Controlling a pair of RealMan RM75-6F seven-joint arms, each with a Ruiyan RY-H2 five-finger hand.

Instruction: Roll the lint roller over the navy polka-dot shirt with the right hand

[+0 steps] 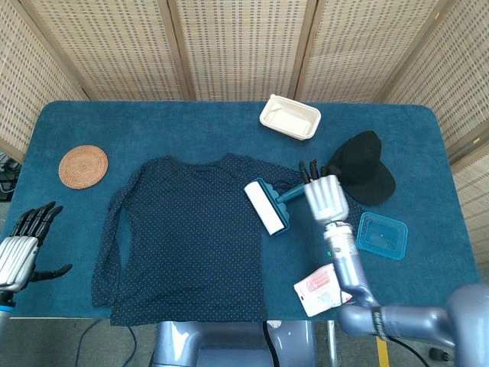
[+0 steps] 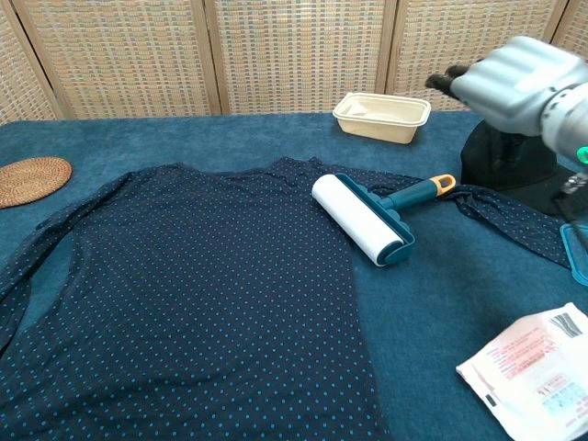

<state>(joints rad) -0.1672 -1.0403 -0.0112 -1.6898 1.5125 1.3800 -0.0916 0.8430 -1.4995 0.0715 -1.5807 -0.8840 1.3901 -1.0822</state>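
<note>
From the head view we see the navy polka-dot shirt [image 1: 191, 229] spread flat on the blue table [image 1: 428, 153], and the lint roller [image 1: 267, 206] lying on its right edge near the sleeve, white barrel on the fabric and handle angled out toward the black cap [image 1: 363, 177]. Our right hand [image 1: 326, 197] sits just beside the handle end with fingers spread and nothing in them, so the roller is not being held. Our left hand [image 1: 23, 248] hangs off the near left corner of the table, fingers apart and empty, well apart from the shirt. Around the work we also note a woven coaster [image 1: 83, 166], a cream tray [image 1: 290, 117], a blue lid [image 1: 381, 235] and a paper packet [image 1: 321, 289]. From the chest view the roller [image 2: 363, 219] rests at the shirt [image 2: 184, 294] margin, its orange-tipped handle pointing toward the cap [image 2: 510, 152]; the right hand [image 2: 510, 84] is raised above and to the right, clear of the handle, and it carries nothing. We judge that no rolling stroke is under way at this moment: whether the shirt has been rolled at all we cannot tell from the fabric. If strokes remain, we would need to take the handle in the right hand first.
</note>
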